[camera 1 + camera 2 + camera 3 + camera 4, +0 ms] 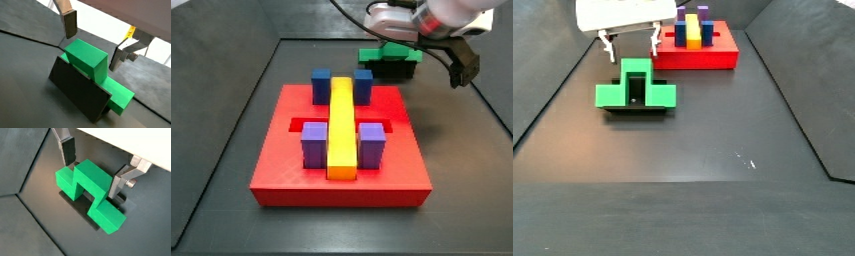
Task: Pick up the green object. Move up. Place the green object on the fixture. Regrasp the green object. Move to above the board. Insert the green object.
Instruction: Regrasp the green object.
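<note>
Dark floor (700, 140) | green object (90, 190) rests on fixture (77, 90) (T-shape, centre block uppermost) | gripper (93, 163) directly above it, jaws spread, fingers (67, 150) flanking block without contact | board (338, 150) nearby

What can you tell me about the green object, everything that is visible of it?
The green object is a bright green T-shaped piece of smooth plastic, as it looks: a raised centre block with two lower side arms. It rests on the black fixture, on the dark floor beside the red board. The claw hangs open over it, one finger on each side of the centre block; no contact is visible.
</note>
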